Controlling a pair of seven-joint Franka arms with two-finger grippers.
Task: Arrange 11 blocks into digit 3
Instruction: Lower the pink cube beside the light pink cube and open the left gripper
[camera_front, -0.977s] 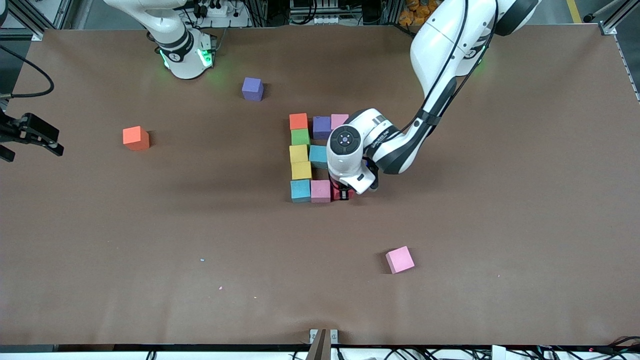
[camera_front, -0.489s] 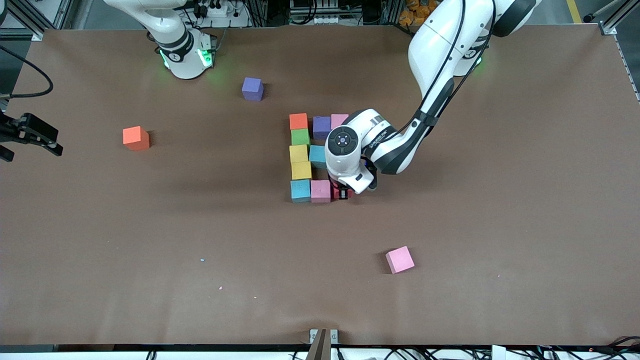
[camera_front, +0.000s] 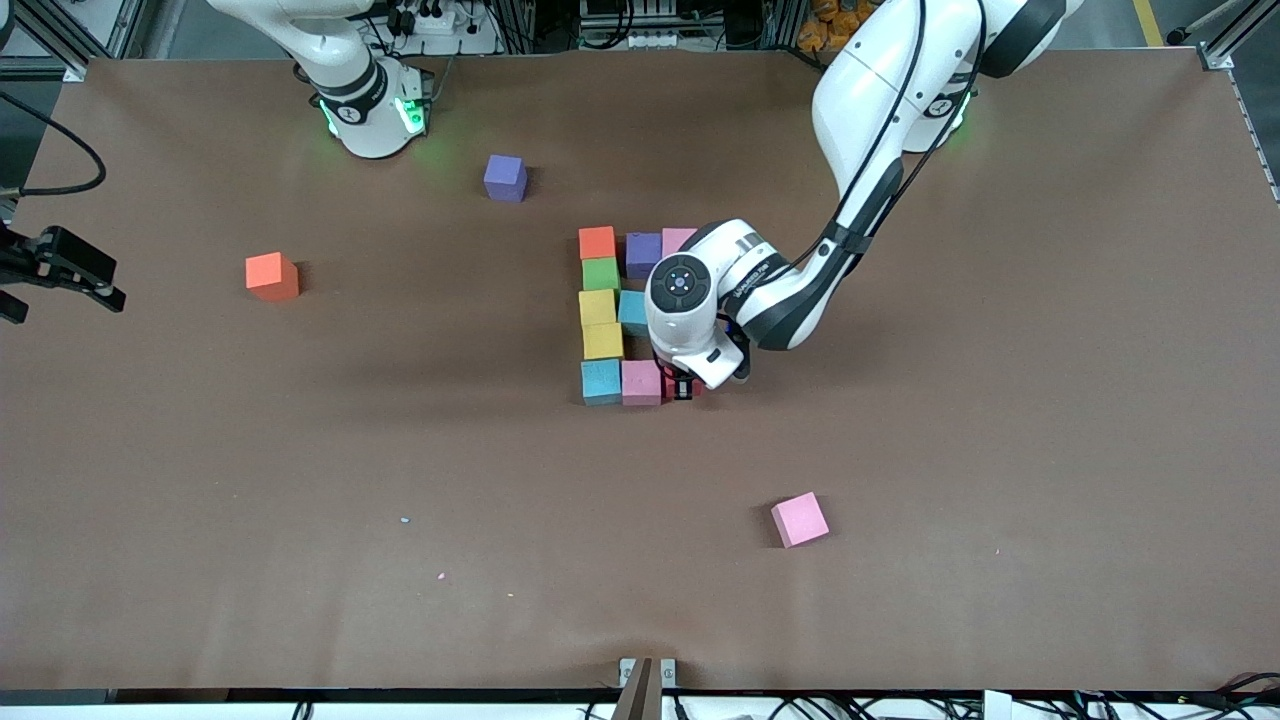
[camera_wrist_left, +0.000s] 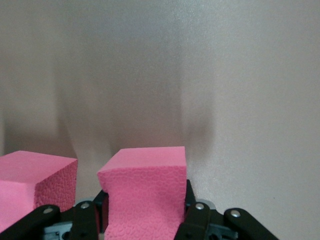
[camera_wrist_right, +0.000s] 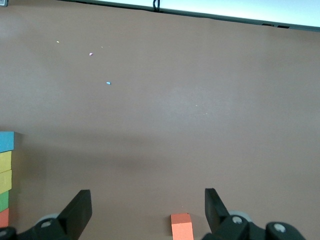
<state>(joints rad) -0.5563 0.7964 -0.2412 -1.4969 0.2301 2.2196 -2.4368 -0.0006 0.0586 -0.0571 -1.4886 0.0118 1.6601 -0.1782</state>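
The left gripper (camera_front: 684, 388) is clamped on the pink block (camera_wrist_left: 145, 192) just beside another pink block (camera_front: 640, 382), seemingly light foam, so flat-side grips suit; the waiting right gripper (camera_wrist_right: 147, 210) gapes.

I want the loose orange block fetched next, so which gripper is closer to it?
Right. The right gripper hangs open beside the loose orange block, toward the right arm's end; the left gripper is at the block figure, shut on a pink block.
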